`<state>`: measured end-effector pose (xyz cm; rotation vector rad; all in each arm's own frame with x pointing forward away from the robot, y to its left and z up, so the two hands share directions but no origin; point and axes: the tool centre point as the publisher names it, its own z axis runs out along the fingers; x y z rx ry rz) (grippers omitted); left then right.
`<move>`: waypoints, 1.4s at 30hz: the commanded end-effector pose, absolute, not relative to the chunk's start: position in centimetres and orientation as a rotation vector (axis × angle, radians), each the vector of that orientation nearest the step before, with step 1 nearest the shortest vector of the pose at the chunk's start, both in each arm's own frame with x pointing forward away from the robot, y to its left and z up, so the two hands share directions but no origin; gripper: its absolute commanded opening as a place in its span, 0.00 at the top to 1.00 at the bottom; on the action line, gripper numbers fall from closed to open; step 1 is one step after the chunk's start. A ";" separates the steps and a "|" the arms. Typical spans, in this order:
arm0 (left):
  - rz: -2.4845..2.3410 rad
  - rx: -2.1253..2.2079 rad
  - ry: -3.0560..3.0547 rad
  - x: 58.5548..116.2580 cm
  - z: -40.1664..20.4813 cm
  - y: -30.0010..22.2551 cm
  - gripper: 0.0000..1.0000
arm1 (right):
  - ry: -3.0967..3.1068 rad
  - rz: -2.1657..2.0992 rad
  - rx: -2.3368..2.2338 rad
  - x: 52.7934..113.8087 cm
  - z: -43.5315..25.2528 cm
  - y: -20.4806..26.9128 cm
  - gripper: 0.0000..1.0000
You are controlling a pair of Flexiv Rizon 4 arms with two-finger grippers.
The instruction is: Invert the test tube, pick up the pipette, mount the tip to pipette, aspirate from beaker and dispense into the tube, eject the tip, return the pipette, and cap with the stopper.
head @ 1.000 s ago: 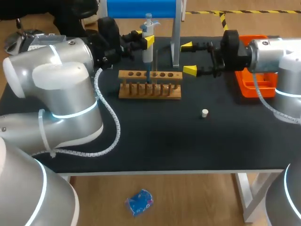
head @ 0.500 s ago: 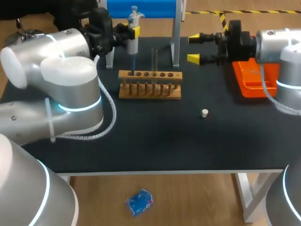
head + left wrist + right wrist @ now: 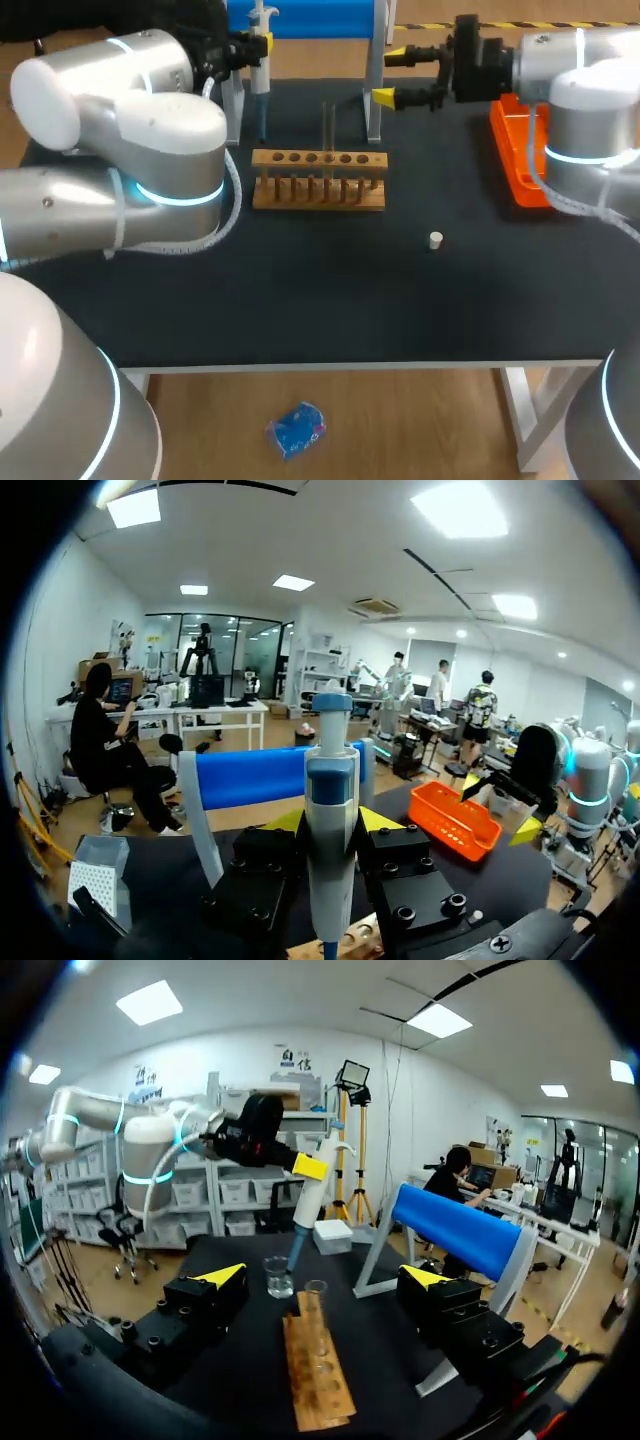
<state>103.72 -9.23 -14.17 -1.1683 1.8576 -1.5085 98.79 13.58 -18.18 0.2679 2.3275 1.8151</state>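
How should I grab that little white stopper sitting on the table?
Pinch the stopper across its sides, coming straight down from above. It is small and low on the table, apart from the rack, with room on either side.

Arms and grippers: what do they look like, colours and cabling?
Left arm and right arm: rounded silver-grey shells, glowing cyan rings at joints. White spiral-wrapped cable loops off the left. Left gripper and right gripper: black blocky bodies, yellow wedge fingertips.

Left arm in from left edge, claw [image 3: 256, 45] at upper left, fingers clamped on pipette [image 3: 258, 80]. Right arm in from right edge, claw [image 3: 389, 75] at upper middle, level, fingers spread.
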 end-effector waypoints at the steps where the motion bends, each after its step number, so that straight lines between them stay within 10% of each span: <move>1: -1.294 -1.314 1.939 106.0 -14.1 -10.1 1.00 | 2.355 1.746 0.251 100.6 -18.1 15.1 0.00; 42: -1.184 -1.458 1.752 110.9 -15.7 -7.6 1.00 | 2.334 1.681 0.445 107.8 -18.0 19.5 0.00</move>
